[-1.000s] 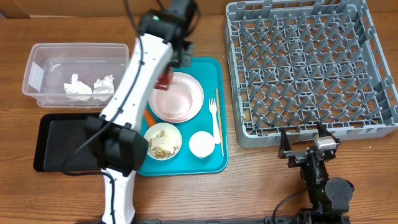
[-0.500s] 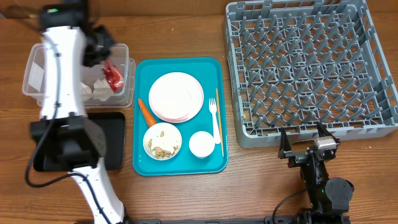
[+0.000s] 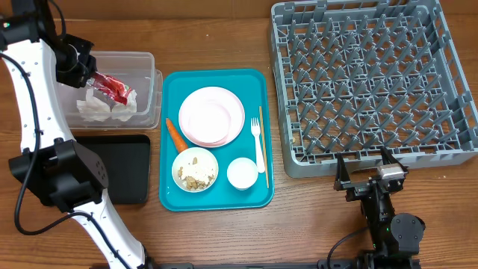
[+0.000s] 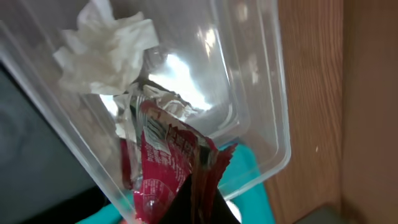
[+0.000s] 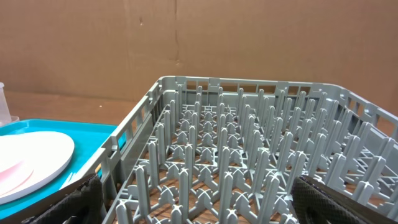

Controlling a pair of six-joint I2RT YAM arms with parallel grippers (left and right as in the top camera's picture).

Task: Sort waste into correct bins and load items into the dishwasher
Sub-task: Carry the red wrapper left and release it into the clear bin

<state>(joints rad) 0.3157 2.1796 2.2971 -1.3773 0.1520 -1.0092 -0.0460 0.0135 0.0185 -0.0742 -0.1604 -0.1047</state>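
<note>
My left gripper is shut on the shiny red wrapper, which hangs over the clear tub. In the left wrist view the wrapper dangles from my gripper above a crumpled napkin. Two napkins lie in the tub. On the teal tray are a pink plate, a carrot, a bowl of food scraps, a white cup, a fork and a wooden stick. My right gripper stands open before the grey dish rack, holding nothing.
The black tray lies in front of the tub, beside the teal tray's left edge. The right wrist view looks over the rack's pegs, the plate at its left. Bare wooden table surrounds everything.
My left arm has swung left from over the teal tray to above the clear tub, carrying the red wrapper. The right arm has not moved.
</note>
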